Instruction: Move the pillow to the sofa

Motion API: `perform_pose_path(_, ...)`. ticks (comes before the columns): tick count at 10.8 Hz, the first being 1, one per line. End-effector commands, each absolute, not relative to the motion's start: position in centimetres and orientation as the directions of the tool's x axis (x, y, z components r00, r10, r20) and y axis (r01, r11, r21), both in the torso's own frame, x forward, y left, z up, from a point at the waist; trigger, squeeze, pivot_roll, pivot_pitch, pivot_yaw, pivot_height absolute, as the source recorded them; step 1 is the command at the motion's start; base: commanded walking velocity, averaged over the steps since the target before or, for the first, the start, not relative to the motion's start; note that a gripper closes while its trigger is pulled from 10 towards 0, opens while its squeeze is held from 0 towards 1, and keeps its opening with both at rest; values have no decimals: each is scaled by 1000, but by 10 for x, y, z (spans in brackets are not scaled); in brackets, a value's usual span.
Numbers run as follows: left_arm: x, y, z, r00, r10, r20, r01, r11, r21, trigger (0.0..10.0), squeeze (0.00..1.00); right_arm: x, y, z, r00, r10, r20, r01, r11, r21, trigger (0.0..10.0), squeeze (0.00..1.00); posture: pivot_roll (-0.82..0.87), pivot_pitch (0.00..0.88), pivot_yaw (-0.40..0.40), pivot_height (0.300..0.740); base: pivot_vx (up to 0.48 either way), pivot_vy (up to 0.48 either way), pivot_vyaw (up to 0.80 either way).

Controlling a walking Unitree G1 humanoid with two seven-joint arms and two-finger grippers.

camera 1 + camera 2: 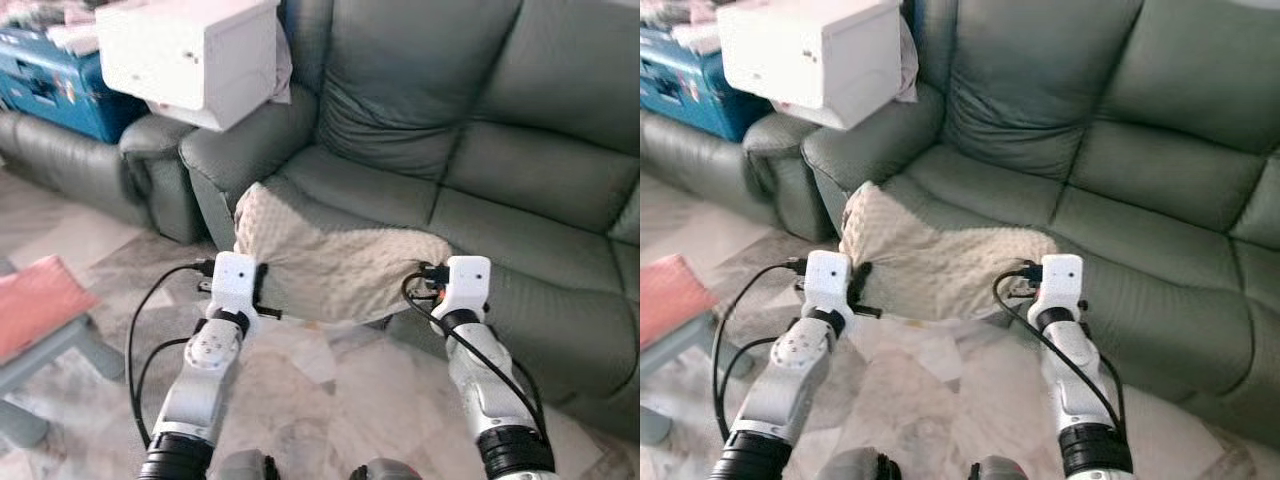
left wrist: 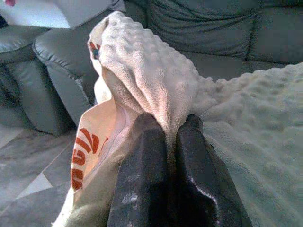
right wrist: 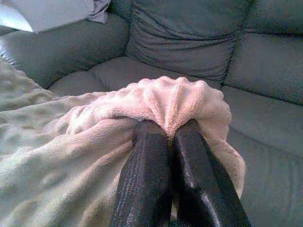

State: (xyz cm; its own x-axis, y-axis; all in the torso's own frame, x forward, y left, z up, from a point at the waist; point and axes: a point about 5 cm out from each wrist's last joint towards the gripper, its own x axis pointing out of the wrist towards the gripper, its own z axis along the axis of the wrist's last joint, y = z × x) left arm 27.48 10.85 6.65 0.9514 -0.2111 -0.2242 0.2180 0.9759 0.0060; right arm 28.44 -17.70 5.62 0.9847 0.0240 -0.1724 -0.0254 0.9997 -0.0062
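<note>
The pillow (image 1: 335, 265), cream-coloured with a bumpy plush cover, was held up between the two arms, in front of the grey-green sofa (image 1: 470, 190). Its far edge lay over the front of the sofa seat, while the near part hung above the marble floor (image 1: 300, 400).

The left end effector (image 2: 165, 142) was at the pillow's left edge. Its two black fingers (image 2: 142, 175) were pressed together on a fold of the plush cloth, and beside them a flap of fabric with orange letters (image 2: 85, 151) hung down. The right end effector (image 3: 168, 142) was at the pillow's right edge, and its fingers (image 3: 147, 179) were also clamped on a gathered bunch of the cover. Black cables ran from both wrists back along the silver arms.

On the sofa's left armrest stood a white box (image 1: 190, 50), and behind it there was a blue case (image 1: 50, 80) on a second grey seat. A pink cushion (image 1: 35, 300) lay on a low grey stool at the left, well apart from the pillow.
</note>
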Motion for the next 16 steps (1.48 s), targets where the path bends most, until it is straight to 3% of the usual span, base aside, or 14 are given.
perform_pose_path(1, 276, 101, 79, 951, -263, -163, 266, 964, -6, 10000, 0, 288, -175, 64, 990, 35, -140, -37, 999, -10, 10000, 0, -32, 0, -15, 740, 0, 0, 0)
perform_pose_path(5, 275, 100, 79, 945, -286, -157, 288, 957, -8, 10000, 0, 288, -174, 63, 989, 36, -144, -37, 999, -8, 10000, 0, -31, 0, -11, 740, 0, 0, -378)
perform_pose_path(10, 274, 101, 78, 943, -287, -169, 290, 957, -5, 10000, 0, 288, -174, 63, 989, 36, -144, -37, 999, -9, 10000, 0, -29, 0, -13, 740, 0, -292, -502)
perform_pose_path(16, 273, 102, 76, 942, -285, -178, 290, 957, 0, 10000, 0, 286, -174, 61, 989, 30, -147, -32, 999, -11, 10000, 0, -31, 0, -7, 740, 0, -293, 0)
